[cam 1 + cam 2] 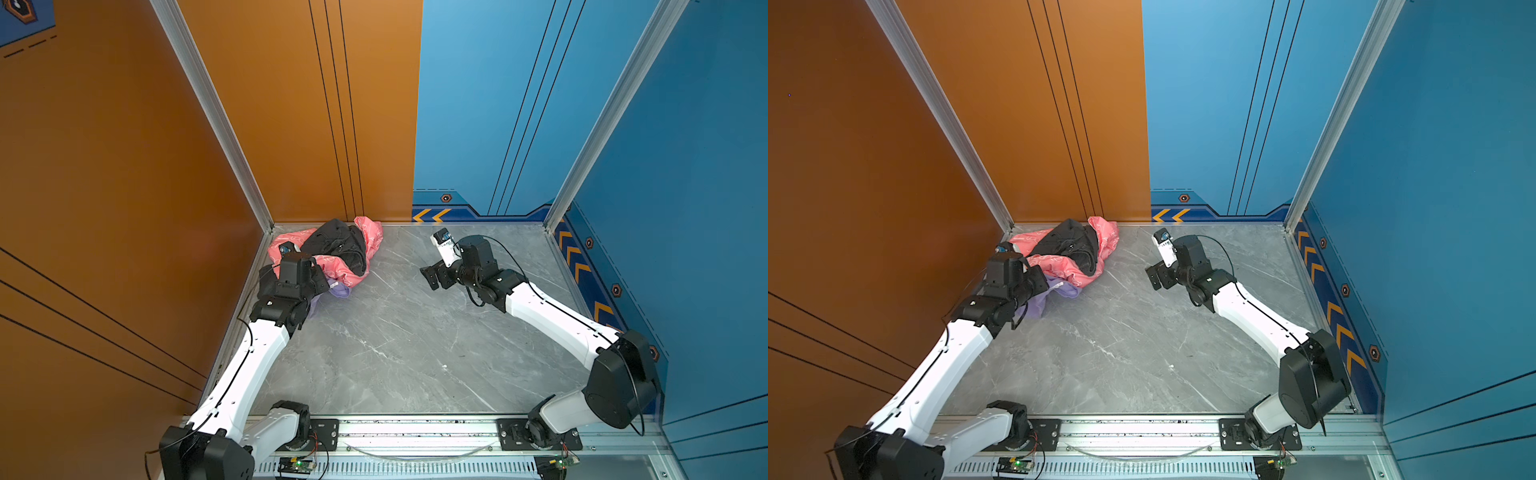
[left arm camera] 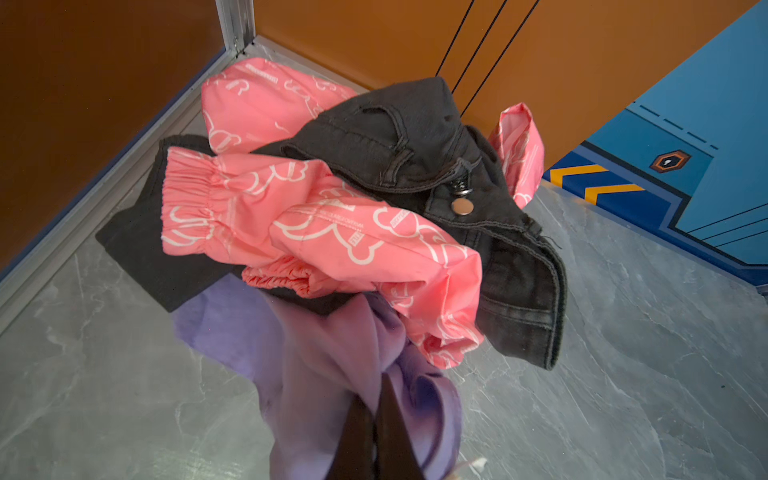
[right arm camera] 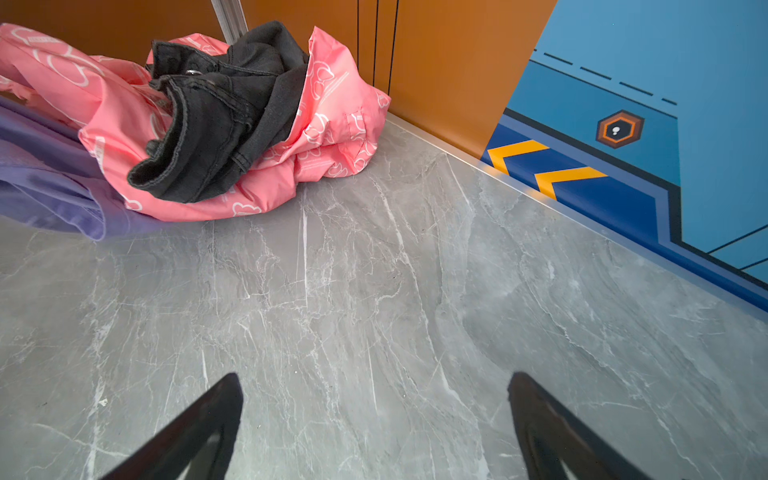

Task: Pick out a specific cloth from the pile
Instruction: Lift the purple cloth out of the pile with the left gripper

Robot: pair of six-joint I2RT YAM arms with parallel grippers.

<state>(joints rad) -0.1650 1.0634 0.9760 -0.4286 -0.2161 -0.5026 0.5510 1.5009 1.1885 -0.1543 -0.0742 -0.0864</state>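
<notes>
Left gripper (image 2: pixel 372 397) is clenched on a bunched fold of the lavender cloth (image 2: pixel 316 365). The cloth lies at the near edge of the pile (image 1: pixel 332 253), partly tucked under the coral-pink cloth (image 2: pixel 232 208) and black garments (image 2: pixel 407 137). It looks grasped but not yet pulled free. Right gripper (image 3: pixel 374 376) stands spread and empty, well apart from the pile. The grey marbled worktop (image 1: pixel 395 332) meets an orange wall (image 1: pixel 291 104) behind the pile, with a blue wall (image 1: pixel 498 104) beside it.

Corner pile (image 1: pixel 332 249); open table (image 1: pixel 395 340) rightward

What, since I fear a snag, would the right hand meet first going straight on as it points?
Bare table lies ahead of the open right hand. Beyond it, probably the coral-pink cloth, at its near edge, though depth is unclear.
</notes>
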